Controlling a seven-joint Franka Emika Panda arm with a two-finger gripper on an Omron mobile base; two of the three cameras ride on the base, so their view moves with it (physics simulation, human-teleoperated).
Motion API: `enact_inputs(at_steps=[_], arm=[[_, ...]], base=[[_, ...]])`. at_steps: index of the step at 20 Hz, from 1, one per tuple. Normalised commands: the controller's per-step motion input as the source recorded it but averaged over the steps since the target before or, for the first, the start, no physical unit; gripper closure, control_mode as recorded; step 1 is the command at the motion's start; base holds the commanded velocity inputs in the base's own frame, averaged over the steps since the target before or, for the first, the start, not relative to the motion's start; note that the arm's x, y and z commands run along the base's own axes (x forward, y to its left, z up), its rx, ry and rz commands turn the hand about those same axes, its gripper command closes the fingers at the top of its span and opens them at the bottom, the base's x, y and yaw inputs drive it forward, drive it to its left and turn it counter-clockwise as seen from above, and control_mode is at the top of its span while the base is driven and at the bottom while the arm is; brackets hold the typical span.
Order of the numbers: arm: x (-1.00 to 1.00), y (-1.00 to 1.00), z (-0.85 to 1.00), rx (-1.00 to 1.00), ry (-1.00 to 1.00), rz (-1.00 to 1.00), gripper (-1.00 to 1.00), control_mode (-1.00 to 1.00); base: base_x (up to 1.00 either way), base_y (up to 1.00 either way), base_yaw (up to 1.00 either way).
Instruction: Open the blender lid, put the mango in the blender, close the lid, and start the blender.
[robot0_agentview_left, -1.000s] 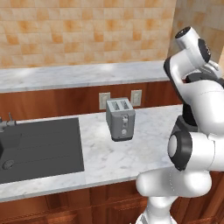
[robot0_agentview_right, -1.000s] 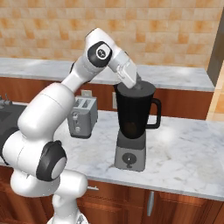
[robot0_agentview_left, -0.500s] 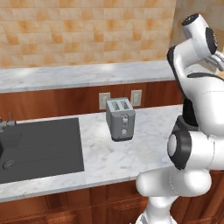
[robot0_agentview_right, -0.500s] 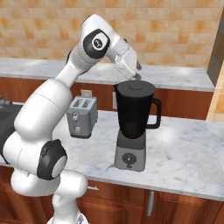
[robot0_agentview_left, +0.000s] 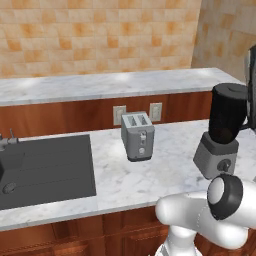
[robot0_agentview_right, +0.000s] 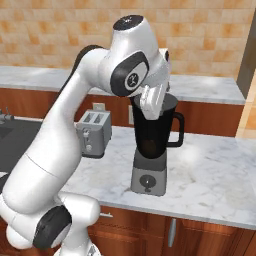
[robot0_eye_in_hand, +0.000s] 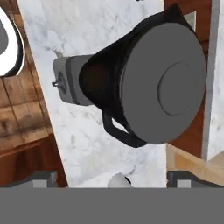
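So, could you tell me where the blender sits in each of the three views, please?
Left base view: the blender stands at the right edge, on the marble counter.
Right base view: centre, partly behind the arm, right of the toaster.
Hand view: seen from above, the blender lid on the jar.
Shared landmark: in both base views the toaster stands to the blender's left.

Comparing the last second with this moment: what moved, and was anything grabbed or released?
The arm swung: its hand, which was over the blender's jar mouth, now hangs in front of the jar's upper part in the right base view. Neither base view shifted, so the base stayed still. Nothing was taken hold of. The blender lid sits on the jar; the gripper is above it, apart. Blender and toaster stayed in place on the counter.
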Motion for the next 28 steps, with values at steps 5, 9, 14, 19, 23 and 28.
enact_inputs(at_steps=[5, 9, 14, 19, 23, 28], arm=[[-0.96, -0.02, -0.03, 0.56, -0.14, -0.09, -1.0, -1.0], [-0.81, -0.01, -0.39, 0.25, 0.0, -0.01, -1.0, -1.0], [-0.27, 0.18, -0.96, 0.2, 0.0, 0.0, -1.0, -1.0], [-0.04, 0.34, -1.0, 0.24, 0.0, 0.0, -1.0, -1.0], [0.0, 0.37, -1.0, 0.26, 0.0, 0.0, -1.0, -1.0], [0.0, 0.31, -0.99, 0.2, -0.02, 0.0, -1.0, -1.0]], base=[[0.0, 0.0, 0.0], [0.0, 0.0, 0.0], [0.0, 0.0, 0.0], [0.0, 0.0, 0.0], [0.0, 0.0, 0.0], [0.0, 0.0, 0.0]])
